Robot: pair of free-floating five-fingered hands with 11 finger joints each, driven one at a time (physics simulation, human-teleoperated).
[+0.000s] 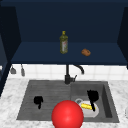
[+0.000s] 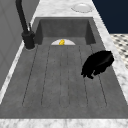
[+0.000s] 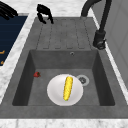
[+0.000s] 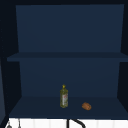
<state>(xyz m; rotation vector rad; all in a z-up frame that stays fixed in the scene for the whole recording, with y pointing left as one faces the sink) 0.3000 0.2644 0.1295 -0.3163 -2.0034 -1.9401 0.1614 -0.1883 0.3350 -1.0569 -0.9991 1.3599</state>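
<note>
We see a yellow corn cob (image 3: pixel 68 88) on a white plate (image 3: pixel 53 92), a dark grey sink (image 3: pixel 102 82), a red ball (image 1: pixel 67 115), black hands (image 1: pixel 38 100).

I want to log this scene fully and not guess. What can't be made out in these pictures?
- Front view: the red ball hides part of the plate; the right hand covers part of the corn.
- Left side view: the basin's edge cuts off most of the plate and corn.
- Right side view: the small red thing in the basin is too small to identify.
- Bottle label: too small to read.
</note>
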